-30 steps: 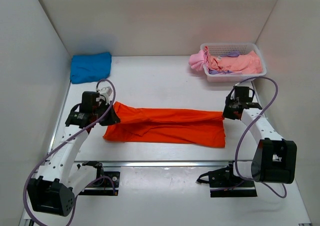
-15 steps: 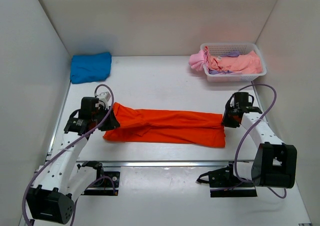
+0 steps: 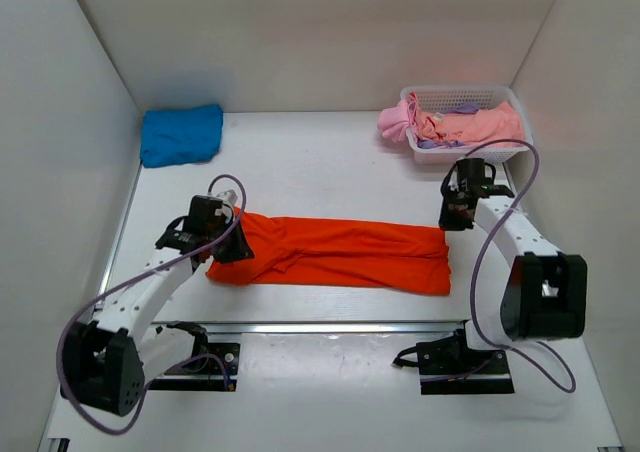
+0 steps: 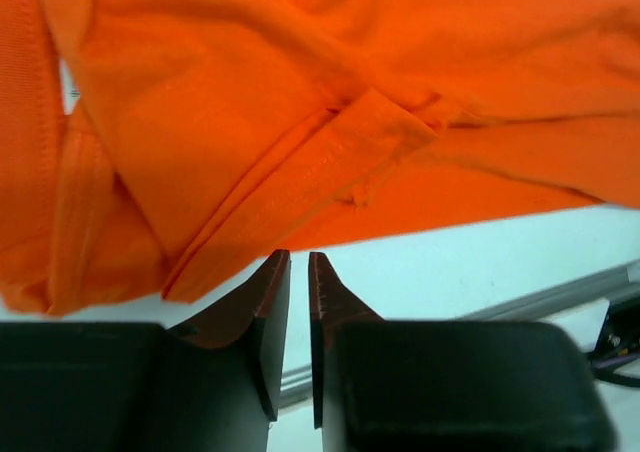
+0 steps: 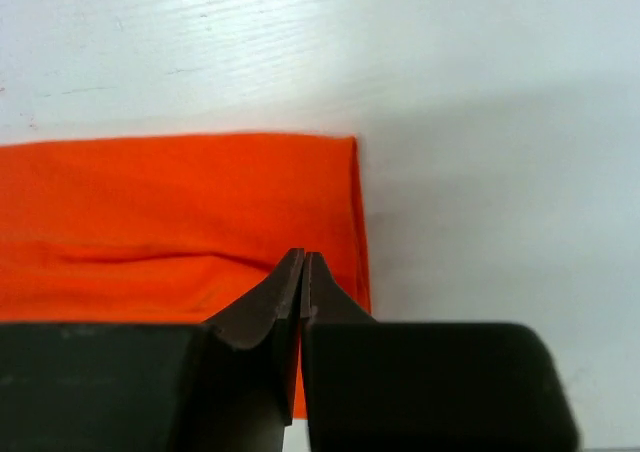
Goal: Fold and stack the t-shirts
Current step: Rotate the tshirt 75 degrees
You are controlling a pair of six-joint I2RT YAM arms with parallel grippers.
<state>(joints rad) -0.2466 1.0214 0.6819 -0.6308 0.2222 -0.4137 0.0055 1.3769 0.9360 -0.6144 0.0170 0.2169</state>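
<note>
Found the left arm shifted against a second before: the left end effector drawn in rightward over the left end of the orange shirt, the right end effector barely moved. Found the shirt's left corner, raised a second before, now down flat. Saw the orange shirt spread as a long band across the middle of the table, folded lengthwise, wrinkled and bunched at its left end, straight-edged at its right end. From the left wrist, saw the left fingers nearly closed, parted by only a thin slit with bare table showing through, gripping nothing, tips just short of a hemmed fold of orange cloth. From the right wrist, saw the right fingers nearly closed, tips over the shirt's right edge; could make out no cloth between them. Noted a blue shirt folded at the far left corner of the table, well apart from the orange one. Noted pink shirts heaped in the white basket at the far right, pink cloth spilling over its left rim, with bits of lilac cloth among them.
</note>
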